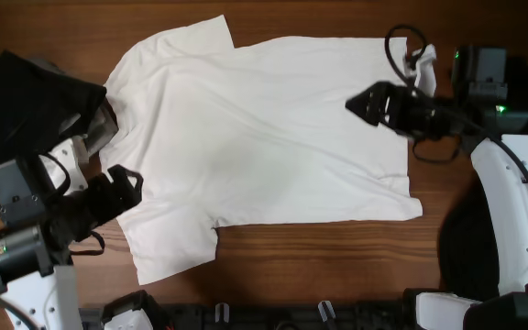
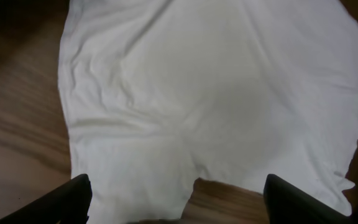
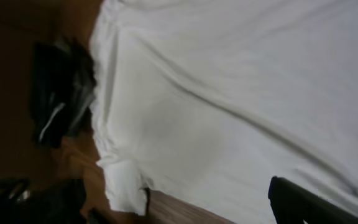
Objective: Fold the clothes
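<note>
Shirt status: white T-shirt (image 1: pixel 264 128) lies spread on the table (image 1: pixel 337 261), unfolded, with creases across the chest. Left gripper (image 1: pixel 126 183) hangs over the lower sleeve, jaws apart and empty. Right gripper (image 1: pixel 356 103) is over the hem end, jaws apparently apart too, empty. Risks: pinching only the top layer would skew the fold; black garment (image 1: pixel 26 87) butting the shoulder end could get dragged in.
</note>
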Available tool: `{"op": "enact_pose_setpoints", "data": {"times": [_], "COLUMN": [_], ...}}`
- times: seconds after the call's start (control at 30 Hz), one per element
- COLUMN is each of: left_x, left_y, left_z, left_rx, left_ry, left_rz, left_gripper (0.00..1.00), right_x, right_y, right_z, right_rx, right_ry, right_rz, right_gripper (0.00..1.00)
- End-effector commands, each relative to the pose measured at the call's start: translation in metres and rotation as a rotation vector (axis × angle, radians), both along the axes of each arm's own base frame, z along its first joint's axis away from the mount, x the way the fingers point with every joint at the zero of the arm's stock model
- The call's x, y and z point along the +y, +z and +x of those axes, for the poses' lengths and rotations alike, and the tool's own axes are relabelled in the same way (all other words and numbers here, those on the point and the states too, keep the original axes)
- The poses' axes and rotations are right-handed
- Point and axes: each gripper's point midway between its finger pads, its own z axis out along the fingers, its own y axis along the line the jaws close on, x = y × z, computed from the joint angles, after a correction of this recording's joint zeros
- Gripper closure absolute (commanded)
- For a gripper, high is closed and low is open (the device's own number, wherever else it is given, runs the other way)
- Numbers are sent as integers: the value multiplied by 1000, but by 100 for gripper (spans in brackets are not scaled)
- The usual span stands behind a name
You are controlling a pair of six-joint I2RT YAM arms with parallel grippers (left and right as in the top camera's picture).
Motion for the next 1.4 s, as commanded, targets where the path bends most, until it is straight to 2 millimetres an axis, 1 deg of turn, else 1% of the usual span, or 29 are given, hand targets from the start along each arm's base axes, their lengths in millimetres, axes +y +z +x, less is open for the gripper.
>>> {"op": "enact_pose_setpoints", "data": {"times": [0.0,0.1,0.13,0.17,0.2,0.3,0.37,0.4,0.43,0.47,0.5,0.57,0.63,0.7,0.77,0.83,0.87,0.97,1.07,1.13,1.2,1.3,1.37], "left_x": [9,10,10,10,11,11,14,15,16,16,16,16,18,19,20,20,20,21,20,20,20,20,20], "left_y": [-17,-32,-37,-42,-48,-58,-65,-67,-68,-69,-69,-69,-70,-70,-69,-69,-69,-69,-69,-69,-69,-69,-69], "left_z": [-3,-2,-2,-1,0,2,3,3,3,4,4,4,4,5,8,10,10,10,10,10,10,10,10], "left_rx": [136,230,257,284,316,367,395,403,407,410,411,409,409,405,394,386,386,384,386,387,387,386,385], "left_ry": [120,173,183,196,199,199,202,204,204,204,204,201,203,204,204,205,204,204,204,204,204,204,202], "left_rz": [-32,-83,-97,-109,-119,-132,-125,-122,-121,-122,-121,-120,-112,-108,-105,-103,-103,-102,-103,-103,-103,-103,-101], "left_gripper": [14,14,14,14,15,17,18,18,18,18,18,18,17,17,17,16,16,16,16,16,16,15,15], "right_x": [-43,-79,-84,-88,-89,-91,-98,-101,-103,-106,-109,-113,-115,-118,-119,-116,-114,-116,-114,-113,-116,-121,-123], "right_y": [-13,-30,-33,-38,-48,-78,-102,-112,-125,-137,-151,-168,-178,-184,-188,-191,-192,-199,-207,-212,-213,-213,-209], "right_z": [-16,-46,-52,-59,-67,-84,-94,-98,-105,-111,-119,-130,-139,-142,-139,-132,-128,-120,-127,-130,-131,-127,-120], "right_rx": [63,275,309,348,395,486,546,568,602,633,668,707,735,736,715,686,668,630,652,657,652,630,591], "right_ry": [-124,-374,-409,-438,-450,-476,-518,-536,-565,-589,-619,-653,-683,-690,-687,-684,-684,-712,-745,-750,-757,-761,-728], "right_rz": [-263,-401,-425,-442,-447,-456,-461,-456,-447,-429,-405,-359,-323,-318,-318,-283,-265,-250,-239,-239,-257,-280,-288], "right_gripper": [2,0,0,0,0,1,6,6,12,22,27,32,35,35,36,36,39,40,41,43,60,78,91]}}
